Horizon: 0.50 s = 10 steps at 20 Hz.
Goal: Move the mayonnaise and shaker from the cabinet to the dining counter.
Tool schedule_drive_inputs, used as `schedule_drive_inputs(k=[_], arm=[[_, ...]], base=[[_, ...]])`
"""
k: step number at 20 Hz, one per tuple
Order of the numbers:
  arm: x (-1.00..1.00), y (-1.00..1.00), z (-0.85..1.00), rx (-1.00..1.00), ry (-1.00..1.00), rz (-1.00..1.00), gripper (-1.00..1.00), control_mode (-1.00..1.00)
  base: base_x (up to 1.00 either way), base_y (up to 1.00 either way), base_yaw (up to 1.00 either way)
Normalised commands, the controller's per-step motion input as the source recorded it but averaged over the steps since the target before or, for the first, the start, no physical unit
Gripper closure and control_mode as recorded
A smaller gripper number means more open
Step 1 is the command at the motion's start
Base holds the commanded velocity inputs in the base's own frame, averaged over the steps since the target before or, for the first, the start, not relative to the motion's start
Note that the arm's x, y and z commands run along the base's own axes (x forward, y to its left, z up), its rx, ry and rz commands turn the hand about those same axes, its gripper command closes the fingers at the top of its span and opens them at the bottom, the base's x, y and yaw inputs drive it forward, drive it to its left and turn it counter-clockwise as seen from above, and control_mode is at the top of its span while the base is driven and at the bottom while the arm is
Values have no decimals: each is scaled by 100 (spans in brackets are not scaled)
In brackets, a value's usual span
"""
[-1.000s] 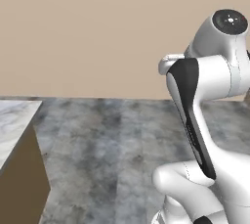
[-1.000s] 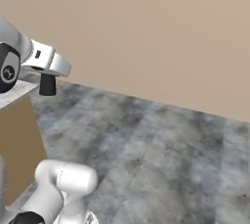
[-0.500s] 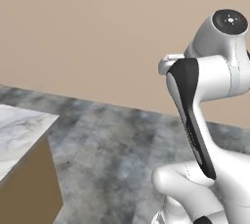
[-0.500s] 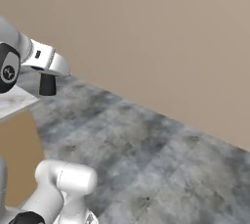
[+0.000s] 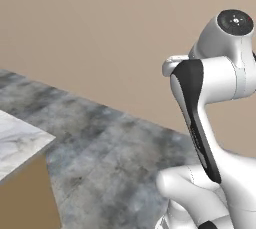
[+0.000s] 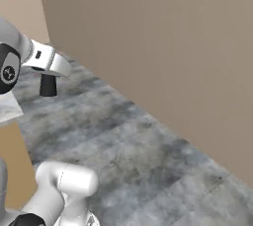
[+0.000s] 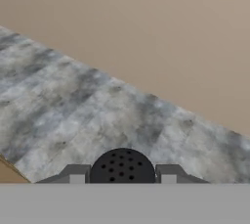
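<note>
Got one shaker (image 7: 122,167) clenched between my two fingers (image 7: 75,173), black perforated top facing me. One marble counter corner (image 5: 20,145) nearby, grey floor (image 6: 148,166) below.

The arm (image 5: 215,138) is glossy white, built of rounded, tube-like links. A long black panel runs down one link, wide at the top and tapering to a point. The top joint ends in a round dark cap with a small pale mark at its centre. In the right base view a second dark round cap shows at the left edge, and the white wrist block carries a small dark square marking.
</note>
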Motion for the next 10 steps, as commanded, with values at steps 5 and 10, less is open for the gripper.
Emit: schedule_drive_inputs(k=[5, 10], arm=[[0, 0, 0, 0, 0, 0, 100, 100], [0, 0, 0, 0, 0, 0, 100, 100]], base=[[98, -73, 46], [94, -78, 45]])
